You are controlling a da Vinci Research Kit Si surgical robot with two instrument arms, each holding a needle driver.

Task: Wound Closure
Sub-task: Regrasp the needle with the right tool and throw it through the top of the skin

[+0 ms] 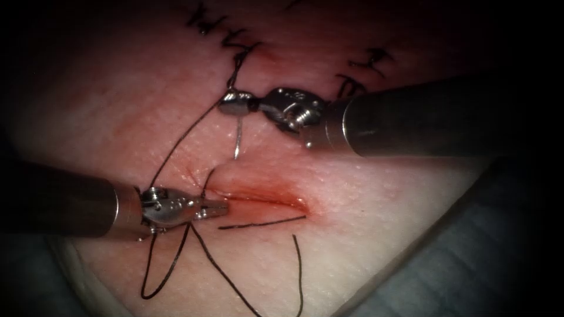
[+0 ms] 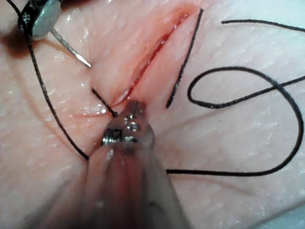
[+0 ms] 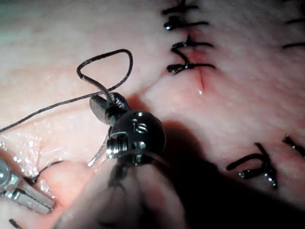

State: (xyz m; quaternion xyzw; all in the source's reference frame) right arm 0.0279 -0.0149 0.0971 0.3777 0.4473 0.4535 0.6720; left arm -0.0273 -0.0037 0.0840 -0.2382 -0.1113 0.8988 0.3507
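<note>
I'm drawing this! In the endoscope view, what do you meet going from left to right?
Left tool shut on thread at the cut → needle, free of the tissue, held near its end → right tool.

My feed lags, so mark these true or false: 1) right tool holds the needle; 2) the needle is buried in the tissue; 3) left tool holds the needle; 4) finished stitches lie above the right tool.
1) True: the right tool grips the needle at its upper end.
2) False: the needle hangs free above the tissue, tip near the cut.
3) False: the left tool, jaws closed, sits at the cut's left end beside the thread.
4) True: stitches lie there.
</note>
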